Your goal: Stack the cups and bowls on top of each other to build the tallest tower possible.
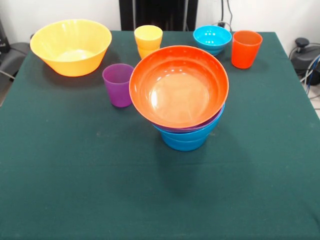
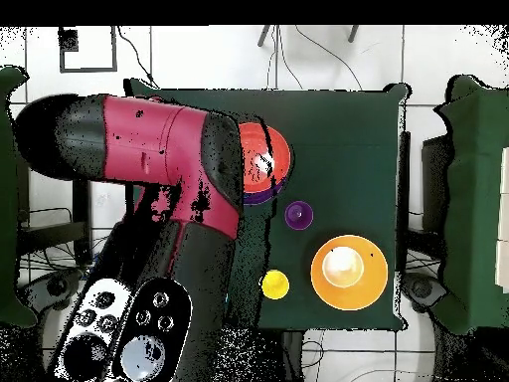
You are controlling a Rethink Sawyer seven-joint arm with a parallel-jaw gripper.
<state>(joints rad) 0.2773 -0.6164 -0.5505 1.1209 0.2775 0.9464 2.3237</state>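
The tower stands mid-table in the front view. A wide orange bowl (image 1: 178, 86) sits tilted on top, over a purple bowl (image 1: 202, 125) that shows only its rim. Blue bowls (image 1: 184, 140) are at the bottom. A purple cup (image 1: 118, 84) stands just left of the tower. The large yellow bowl (image 1: 70, 47), a yellow cup (image 1: 148, 40), a small cyan bowl (image 1: 212, 39) and an orange cup (image 1: 246, 48) stand along the far edge. No dark blue bowl shows. In the overhead view the red and black arm (image 2: 149, 149) hides part of the orange bowl (image 2: 268, 159). The gripper shows in neither view.
The green table (image 1: 75, 170) carries nothing in its near half. The overhead view shows the purple cup (image 2: 298, 214), the yellow cup (image 2: 275, 286) and the yellow bowl (image 2: 348, 271) near the robot's side. The black pedestal (image 1: 155, 15) stands behind the far edge.
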